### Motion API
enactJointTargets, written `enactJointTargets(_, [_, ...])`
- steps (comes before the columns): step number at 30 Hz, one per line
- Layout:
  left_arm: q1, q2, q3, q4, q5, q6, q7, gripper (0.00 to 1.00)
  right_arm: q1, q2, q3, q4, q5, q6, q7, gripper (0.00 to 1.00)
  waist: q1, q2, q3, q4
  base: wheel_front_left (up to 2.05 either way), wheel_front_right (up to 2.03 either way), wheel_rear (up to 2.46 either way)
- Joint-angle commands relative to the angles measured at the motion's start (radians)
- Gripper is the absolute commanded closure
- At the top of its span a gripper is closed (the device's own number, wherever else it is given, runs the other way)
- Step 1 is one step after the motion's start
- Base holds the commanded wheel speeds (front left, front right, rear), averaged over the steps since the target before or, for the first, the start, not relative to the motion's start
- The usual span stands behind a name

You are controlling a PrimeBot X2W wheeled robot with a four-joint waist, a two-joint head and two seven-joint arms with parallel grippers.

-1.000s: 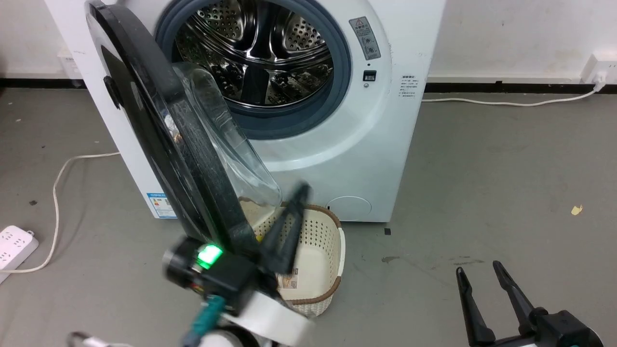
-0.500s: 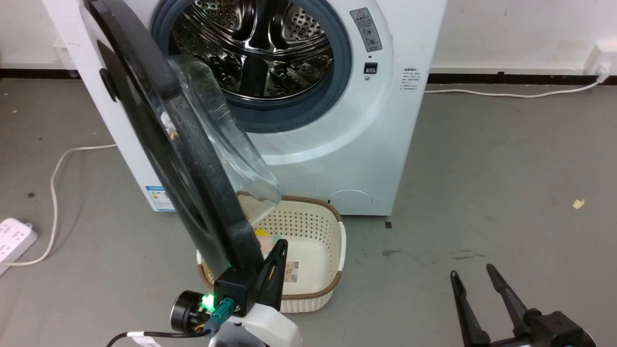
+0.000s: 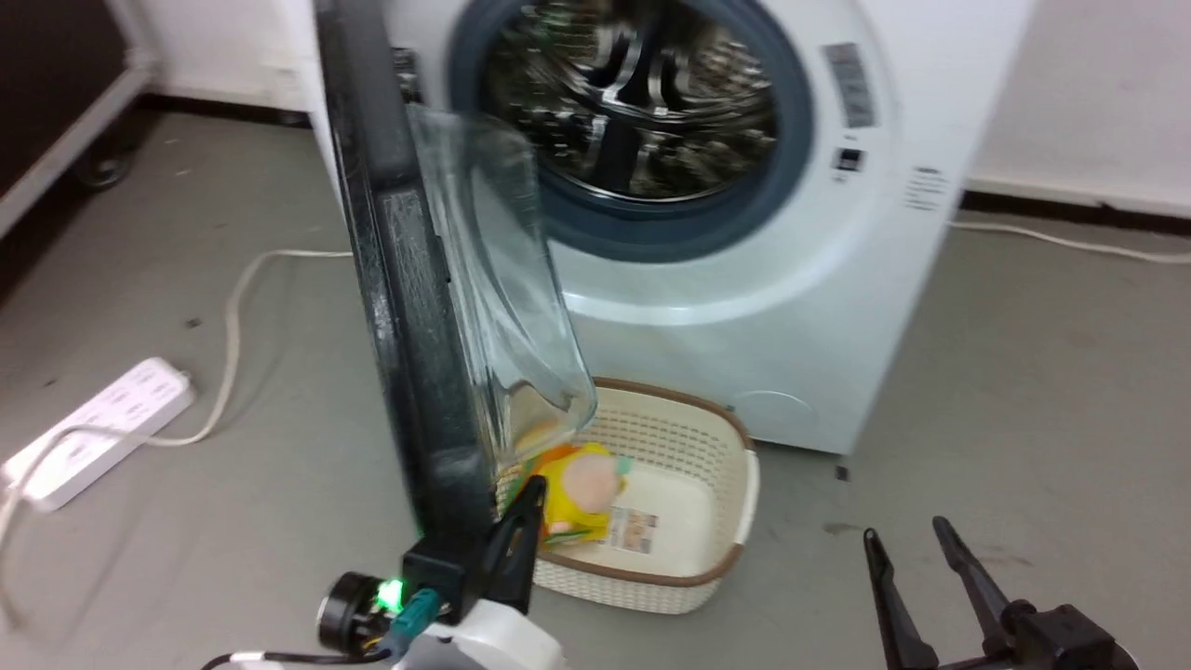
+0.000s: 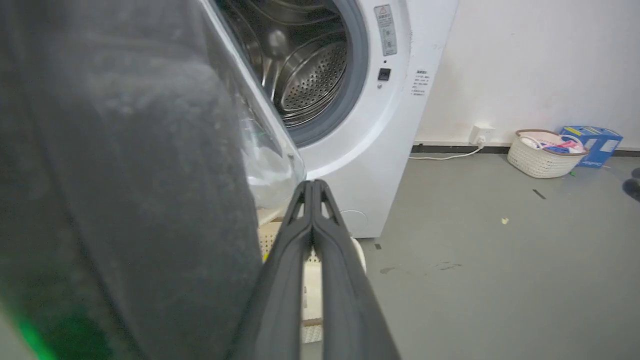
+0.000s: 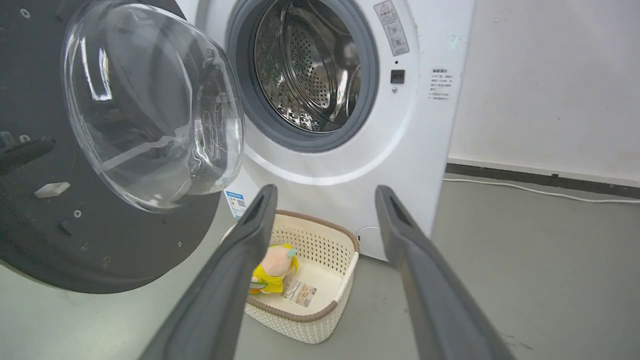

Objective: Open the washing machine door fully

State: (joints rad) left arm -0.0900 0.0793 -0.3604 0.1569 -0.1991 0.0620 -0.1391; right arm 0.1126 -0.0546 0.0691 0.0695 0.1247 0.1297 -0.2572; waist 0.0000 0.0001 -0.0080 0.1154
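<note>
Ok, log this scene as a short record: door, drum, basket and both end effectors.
door: washing machine door open, standing out at an angle
drum: drum uncovered, steel inside visible
basket: cream basket on the floor below the drum, yellow toy inside
left end effector: shut, beside the door's lower edge; contact unclear
right end effector: open, holding nothing

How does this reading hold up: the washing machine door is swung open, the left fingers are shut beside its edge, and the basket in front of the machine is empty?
One thing is wrong: the basket is not empty. The right wrist view shows a yellow soft toy lying in it. The rest stands: the door is swung open and the left fingers are shut beside its edge.
</note>
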Motion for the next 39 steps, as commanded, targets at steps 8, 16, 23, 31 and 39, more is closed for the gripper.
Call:
enactJointTargets(8, [0.007,0.045,0.066,-0.029,-0.029,0.034,0.018,1.0,0.002,0.004,0.022,0.01,0.003,0.001,-0.005,0.0,0.0,-0.0001,-0.001,0.176,0.0,0.0,0.0])
enactJointTargets(16, [-0.073,0.135,0.223,-0.024,-0.09,0.071,0.021,1.0,-0.045,-0.034,0.059,0.006,-0.011,0.001,-0.005,0.0,0.0,-0.0001,0.108,0.249,0.0,0.0,0.0])
enactJointTargets(23, [-0.189,0.23,0.344,0.015,-0.148,0.068,0.036,1.0,-0.089,-0.094,0.062,-0.007,-0.012,0.001,-0.005,0.0,0.0,-0.0001,0.219,0.246,0.0,0.0,0.0])
enactJointTargets(31, [-0.318,0.337,0.482,0.146,-0.232,0.058,0.039,1.0,-0.125,-0.137,0.047,-0.027,-0.005,0.001,0.0,0.0,0.0,-0.0001,0.317,0.214,0.0,0.0,0.0])
enactJointTargets(39, [-0.416,0.412,0.512,0.295,-0.272,-0.006,0.025,1.0,-0.141,-0.166,0.031,-0.053,-0.005,0.001,0.009,0.0,0.0,-0.0001,0.372,0.19,0.0,0.0,0.0])
